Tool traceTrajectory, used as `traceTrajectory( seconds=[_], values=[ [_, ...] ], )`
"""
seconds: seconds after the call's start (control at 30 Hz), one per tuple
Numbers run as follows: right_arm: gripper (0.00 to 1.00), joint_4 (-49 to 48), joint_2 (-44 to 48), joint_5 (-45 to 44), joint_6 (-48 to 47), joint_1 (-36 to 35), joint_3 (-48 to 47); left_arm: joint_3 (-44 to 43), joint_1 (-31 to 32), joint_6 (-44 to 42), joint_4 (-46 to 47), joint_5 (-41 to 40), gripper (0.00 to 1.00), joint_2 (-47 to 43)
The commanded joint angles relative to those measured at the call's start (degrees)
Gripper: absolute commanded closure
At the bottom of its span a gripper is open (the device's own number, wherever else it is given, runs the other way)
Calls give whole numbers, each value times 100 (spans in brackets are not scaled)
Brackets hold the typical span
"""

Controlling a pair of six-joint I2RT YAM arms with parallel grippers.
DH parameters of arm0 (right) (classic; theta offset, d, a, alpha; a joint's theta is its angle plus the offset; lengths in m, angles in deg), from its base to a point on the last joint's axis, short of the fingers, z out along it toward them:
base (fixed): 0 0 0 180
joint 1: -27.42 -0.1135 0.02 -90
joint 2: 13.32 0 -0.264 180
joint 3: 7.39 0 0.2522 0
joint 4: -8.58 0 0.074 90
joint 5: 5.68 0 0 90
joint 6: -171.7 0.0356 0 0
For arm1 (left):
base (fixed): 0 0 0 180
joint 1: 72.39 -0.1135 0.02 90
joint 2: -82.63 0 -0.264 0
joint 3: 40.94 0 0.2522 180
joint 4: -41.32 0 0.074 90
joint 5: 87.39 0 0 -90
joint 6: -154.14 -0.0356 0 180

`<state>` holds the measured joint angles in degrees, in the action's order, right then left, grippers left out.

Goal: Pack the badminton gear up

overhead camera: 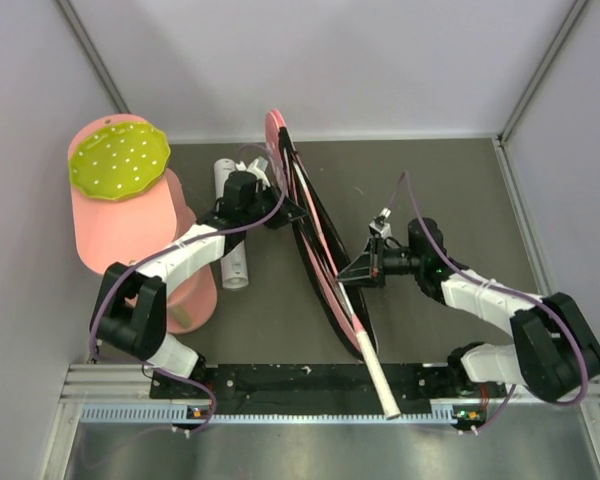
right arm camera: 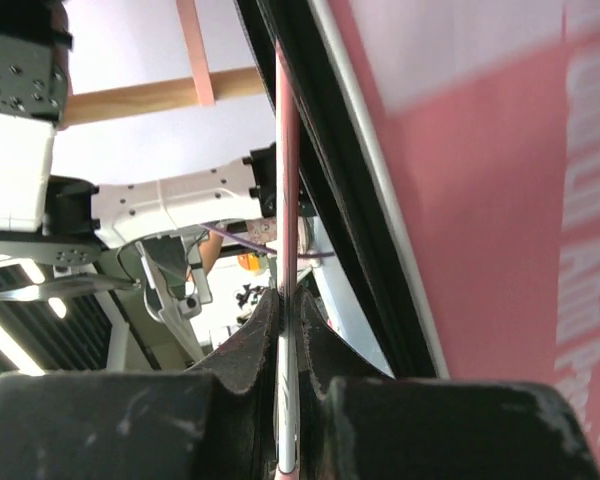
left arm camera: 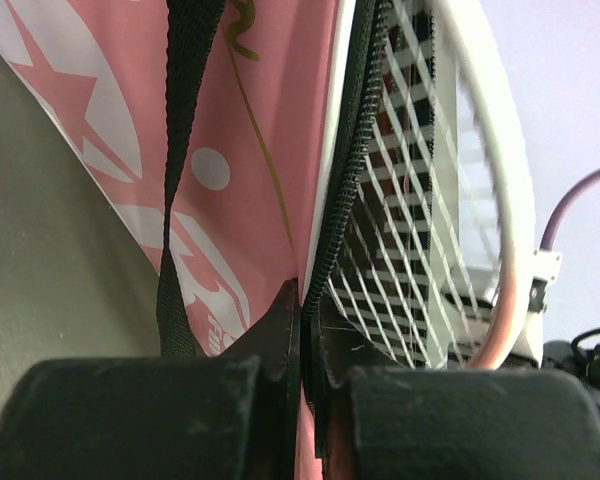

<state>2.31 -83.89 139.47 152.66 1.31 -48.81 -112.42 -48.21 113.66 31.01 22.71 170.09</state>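
The pink racket bag (overhead camera: 306, 205) stands on its edge across the middle of the table. My left gripper (overhead camera: 283, 212) is shut on its black zipper edge (left arm camera: 332, 220). The left wrist view shows the bag's pink side (left arm camera: 250, 120) and a racket's strings (left arm camera: 420, 200) inside the opening. My right gripper (overhead camera: 346, 271) is shut on a racket's thin shaft (right arm camera: 287, 150), next to the bag's side (right arm camera: 500, 200). The racket's white handle (overhead camera: 378, 380) sticks out of the bag toward the near edge. The white tube (overhead camera: 236, 268) lies left of the bag, partly under my left arm. No shuttlecocks show.
A big pink cylinder (overhead camera: 140, 235) with a yellow-green dotted disc (overhead camera: 118, 158) stands at the far left. Walls close the table at the back and both sides. A black rail (overhead camera: 280, 380) runs along the near edge.
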Motion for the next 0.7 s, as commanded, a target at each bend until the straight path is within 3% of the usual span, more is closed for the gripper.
traceTrajectory(
  seconds=[0.0, 0.2, 0.67],
  values=[
    [100, -1089, -571, -154, 234, -43, -731, 41, 69, -47, 342, 266, 100, -352],
    [100, -1486, -1705, -31, 322, -43, -1601, 50, 78, -126, 210, 398, 100, -370],
    [100, 359, -2602, -1612, -1251, -44, -3228, 146, 183, -153, 157, 460, 100, -572]
  ],
)
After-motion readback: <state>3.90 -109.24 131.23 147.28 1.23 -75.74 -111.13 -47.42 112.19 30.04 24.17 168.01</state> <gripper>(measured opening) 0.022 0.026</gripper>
